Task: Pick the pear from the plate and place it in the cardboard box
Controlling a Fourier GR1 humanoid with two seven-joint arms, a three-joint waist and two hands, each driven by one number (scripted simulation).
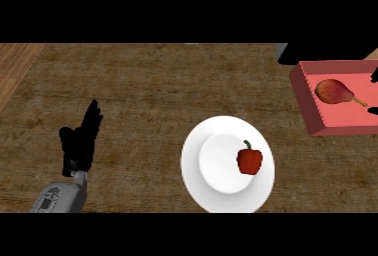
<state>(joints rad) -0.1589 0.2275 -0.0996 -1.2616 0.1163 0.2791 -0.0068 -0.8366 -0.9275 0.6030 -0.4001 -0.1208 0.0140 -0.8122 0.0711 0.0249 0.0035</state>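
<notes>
A red-brown pear (334, 92) with a stem lies inside the salmon-red box (310, 107) at the right edge of the head view. My right hand (325, 51) shows only by its fingertips. Small black fingertips (374, 75) poke in from the right edge, apart from the pear, and nothing is held between them. The white plate (221, 197) sits at centre front and carries a red bell pepper (249, 160). My left hand (83, 140) rests open at the left with its fingers up, far from the plate and the box.
The counter top is dark brown wood. A lighter wooden strip (15, 65) runs along the far left. The box sits to the plate's upper right with a small gap between them.
</notes>
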